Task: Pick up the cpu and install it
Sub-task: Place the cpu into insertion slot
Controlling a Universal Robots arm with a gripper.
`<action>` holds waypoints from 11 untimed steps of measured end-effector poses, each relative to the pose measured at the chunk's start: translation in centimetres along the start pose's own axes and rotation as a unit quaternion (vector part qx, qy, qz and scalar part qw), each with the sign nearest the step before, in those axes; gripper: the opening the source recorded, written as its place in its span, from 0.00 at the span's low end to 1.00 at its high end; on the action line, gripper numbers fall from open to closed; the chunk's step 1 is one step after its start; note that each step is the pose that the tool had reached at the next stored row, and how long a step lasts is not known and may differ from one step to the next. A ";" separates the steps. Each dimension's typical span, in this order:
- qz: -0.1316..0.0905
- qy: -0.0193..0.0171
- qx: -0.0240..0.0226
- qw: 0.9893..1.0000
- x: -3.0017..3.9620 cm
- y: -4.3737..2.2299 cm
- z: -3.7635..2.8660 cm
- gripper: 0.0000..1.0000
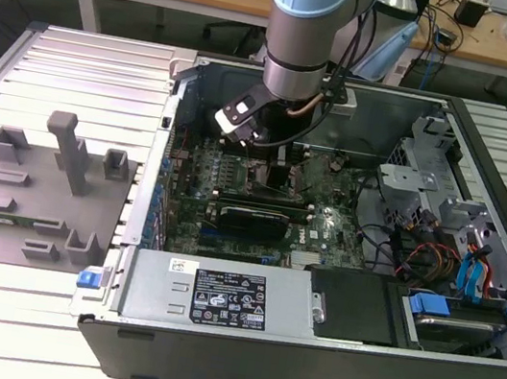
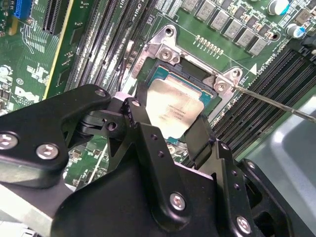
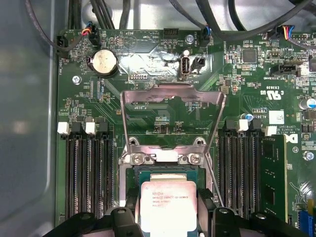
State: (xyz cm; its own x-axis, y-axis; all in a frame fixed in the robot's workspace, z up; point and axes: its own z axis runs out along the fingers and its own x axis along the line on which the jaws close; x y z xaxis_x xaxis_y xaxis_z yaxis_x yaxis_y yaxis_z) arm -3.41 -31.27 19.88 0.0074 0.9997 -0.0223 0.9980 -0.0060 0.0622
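The cpu [image 2: 173, 106] [image 3: 168, 202] is a small square chip with a silver top. It sits level in or just above the open socket [image 3: 168, 159] [image 2: 168, 49] on the green motherboard [image 1: 320, 230]. My gripper [image 2: 169, 117] [image 3: 168, 200] is shut on it, one black finger [image 2: 136, 111] against each of two opposite edges. The socket's metal load plate [image 3: 173, 101] stands raised behind the chip, and its thin lever [image 2: 276, 103] sticks out to one side. In the exterior view my arm [image 1: 302, 42] reaches down into the open computer case.
Memory slots [image 3: 89, 168] flank the socket, with a module [image 3: 274, 173] seated on one side and a coin battery [image 3: 104, 61] beyond. A power supply [image 1: 215, 300] lines the case's near wall. Drive bays with cables [image 1: 446, 261] are at the exterior view's right, a grey fixture tray [image 1: 37, 202] at its left.
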 end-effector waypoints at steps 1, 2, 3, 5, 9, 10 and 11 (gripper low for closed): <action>-0.003 0.000 0.000 1.000 0.00 0.00 0.02 0.55; -0.006 0.000 0.000 1.000 0.01 0.00 0.04 0.55; -0.008 0.000 0.000 1.000 0.00 0.00 0.04 0.55; -0.010 0.001 0.000 1.000 0.01 0.00 0.05 0.55; -0.011 0.001 0.000 1.000 0.01 0.00 0.10 0.55; -0.011 0.001 0.000 1.000 0.01 0.00 0.11 0.55; -0.010 0.001 0.000 1.000 0.01 0.00 0.11 0.55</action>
State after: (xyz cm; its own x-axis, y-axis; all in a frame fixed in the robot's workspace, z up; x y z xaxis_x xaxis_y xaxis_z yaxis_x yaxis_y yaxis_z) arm -3.41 -31.27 19.77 -0.0123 0.9997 -0.0222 0.9980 0.0137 0.0622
